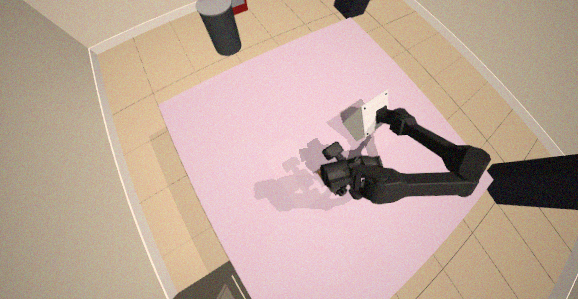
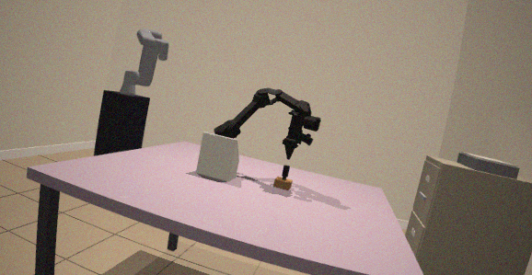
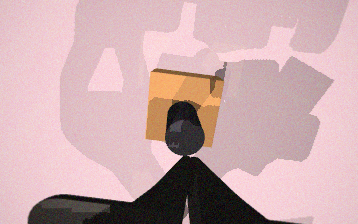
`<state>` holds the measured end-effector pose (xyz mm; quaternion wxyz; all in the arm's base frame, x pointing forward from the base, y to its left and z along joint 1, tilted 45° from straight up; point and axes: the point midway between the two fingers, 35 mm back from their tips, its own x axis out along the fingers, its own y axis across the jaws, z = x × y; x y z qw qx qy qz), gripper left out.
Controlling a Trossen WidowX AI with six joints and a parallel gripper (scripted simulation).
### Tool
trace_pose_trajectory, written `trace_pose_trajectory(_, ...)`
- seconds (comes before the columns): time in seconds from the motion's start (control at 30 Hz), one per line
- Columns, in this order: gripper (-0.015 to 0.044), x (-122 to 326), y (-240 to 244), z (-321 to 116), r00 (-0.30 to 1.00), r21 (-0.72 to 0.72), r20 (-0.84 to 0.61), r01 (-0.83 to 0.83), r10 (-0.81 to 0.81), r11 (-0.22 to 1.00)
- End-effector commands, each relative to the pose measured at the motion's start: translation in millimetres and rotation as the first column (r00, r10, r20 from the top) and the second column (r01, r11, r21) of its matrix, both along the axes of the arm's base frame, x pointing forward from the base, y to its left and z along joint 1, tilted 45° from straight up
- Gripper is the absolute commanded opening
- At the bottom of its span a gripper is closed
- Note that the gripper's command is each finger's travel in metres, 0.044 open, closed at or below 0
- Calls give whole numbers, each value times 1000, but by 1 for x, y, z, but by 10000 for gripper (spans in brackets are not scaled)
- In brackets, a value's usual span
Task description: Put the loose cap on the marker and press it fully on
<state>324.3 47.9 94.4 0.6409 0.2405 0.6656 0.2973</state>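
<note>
The orange holder block (image 2: 283, 184) (image 3: 158, 120) sits on the pink table (image 2: 138, 182) (image 1: 280, 93). A dark upright cylinder, the marker with the black cap (image 2: 285, 172) (image 3: 185, 138) over it, stands in the block. No loose cap shows on the table. Whether the cap is fully seated cannot be told. My gripper (image 2: 289, 158) (image 3: 189, 163) is shut and empty, its fingertips together. It points down just above the cap, with a small gap in the exterior view. The arm covers the cap and most of the block in the top view.
The arm is mounted on a pale box (image 2: 218, 157) on the table, beside the work spot. A grey robot (image 2: 148, 60) stands on a black pedestal (image 2: 121, 122) behind the table. A filing cabinet (image 2: 474, 214) is at the right. A dark bin (image 1: 220, 25) stands on the floor.
</note>
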Motion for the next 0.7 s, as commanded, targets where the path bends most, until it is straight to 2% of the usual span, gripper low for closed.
trace_pose_trajectory(0.0, 0, 4, -34, 32, 1000, -8, 20, 13, -13, 1000)
trace_pose_trajectory(0.13, 0, 3, -41, 40, 1000, -7, 19, 13, -13, 1000)
trace_pose_trajectory(0.67, 420, 3, -41, 40, 1000, -7, 19, 13, -13, 1000)
